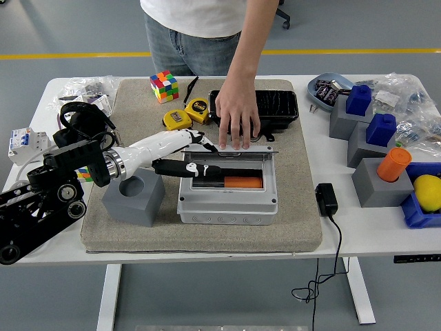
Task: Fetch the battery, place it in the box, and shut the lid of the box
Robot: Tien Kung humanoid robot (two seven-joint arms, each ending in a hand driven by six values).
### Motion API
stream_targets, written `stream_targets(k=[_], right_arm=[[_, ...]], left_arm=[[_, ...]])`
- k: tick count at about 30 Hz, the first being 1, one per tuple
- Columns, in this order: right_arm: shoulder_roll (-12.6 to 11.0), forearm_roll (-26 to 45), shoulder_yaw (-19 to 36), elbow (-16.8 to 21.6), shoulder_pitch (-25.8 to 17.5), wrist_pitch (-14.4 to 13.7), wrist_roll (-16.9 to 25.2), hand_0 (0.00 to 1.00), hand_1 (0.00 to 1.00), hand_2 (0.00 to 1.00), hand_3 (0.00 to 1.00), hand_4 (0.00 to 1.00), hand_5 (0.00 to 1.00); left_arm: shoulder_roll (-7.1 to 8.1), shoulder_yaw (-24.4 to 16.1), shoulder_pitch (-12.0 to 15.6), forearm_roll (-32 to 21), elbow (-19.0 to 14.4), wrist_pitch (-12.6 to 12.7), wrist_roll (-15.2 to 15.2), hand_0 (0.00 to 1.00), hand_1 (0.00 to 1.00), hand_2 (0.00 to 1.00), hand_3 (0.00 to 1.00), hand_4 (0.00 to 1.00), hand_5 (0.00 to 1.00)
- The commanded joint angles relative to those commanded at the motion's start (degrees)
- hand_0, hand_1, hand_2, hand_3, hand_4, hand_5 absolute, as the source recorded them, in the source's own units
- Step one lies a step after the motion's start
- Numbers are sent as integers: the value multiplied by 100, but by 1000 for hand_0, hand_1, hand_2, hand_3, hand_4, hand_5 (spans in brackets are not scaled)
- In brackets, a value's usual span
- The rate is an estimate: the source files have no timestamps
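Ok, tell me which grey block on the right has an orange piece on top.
The nearest grey block, with an orange cylinder; the other two carry blue pieces.

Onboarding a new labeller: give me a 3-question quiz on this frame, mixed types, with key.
1. True or false: the orange battery already lies inside the grey box.
2. Multiple choice: where are the person's hand fingers? A) on the Rubik's cube; B) at the far edge of the box, by its lid; C) on the grey cube block.
3. Fill in: the robot's left hand reaches over the box's ____ side as the picture shows it.

Key: 1 true. 2 B. 3 left.
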Motion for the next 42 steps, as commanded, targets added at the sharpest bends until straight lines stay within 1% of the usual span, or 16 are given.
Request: stream_targets(k=[7,13,18,21,24,26,29,30,32,36,37,40,42], right_arm=[[1,5,5,-1,-19,-2,0,980,940,870,883,998,998],[6,15,2,0,-31,0,1,980,941,870,882,998,998],[10,4,4,-2,-47,1,-1,980,941,870,882,998,998],[10,-8,21,-3,-36,0,-1,980,940,870,882,998,998],[21,-22,29,-3,-17,0,-2,980,940,870,882,998,998],[32,-33,43,-5,-9,1,-3,980,940,870,883,998,998],[55,-42,44,-4,3,-1,-4,980,940,870,883,998,998],[61,-45,47,-4,5,-1,-4,980,940,870,883,998,998],[81,-61,60,-5,11,0,-5,980,941,870,883,998,998],[173,-143,131,-7,6,1,-7,980,941,870,883,998,998],[196,-156,139,-9,4,3,-7,980,940,870,882,998,998],[286,-158,125,-2,-12,3,-5,980,940,870,882,998,998],[335,-127,40,-13,-10,5,-9,980,940,870,882,998,998]], left_arm=[[80,132,58,-132,-104,-25,2,998,985,840,715,998,998],[113,208,84,-213,-144,-66,-12,998,985,840,715,998,998],[94,170,129,-200,-161,-71,-7,998,985,840,715,998,998],[34,-17,172,-136,-138,-60,-7,998,984,839,715,998,998],[-101,-392,243,3,-67,-15,-35,998,984,839,715,998,998],[-157,-609,260,67,-43,8,-48,998,979,838,721,998,998],[-281,-953,326,145,-39,-20,-52,998,979,838,721,998,998],[-312,-1007,351,147,-43,-24,-59,998,979,838,721,998,998],[-426,-1276,435,134,-50,-27,-89,998,975,839,734,998,998],[-836,-2116,712,17,-59,63,-262,998,975,839,734,998,998],[-904,-2286,753,-26,-56,91,-310,998,957,842,793,998,998],[-1163,-2841,902,-112,-70,163,-460,998,957,842,793,998,998],[-1308,-3185,1005,-148,-91,154,-524,998,957,842,793,998,998]])
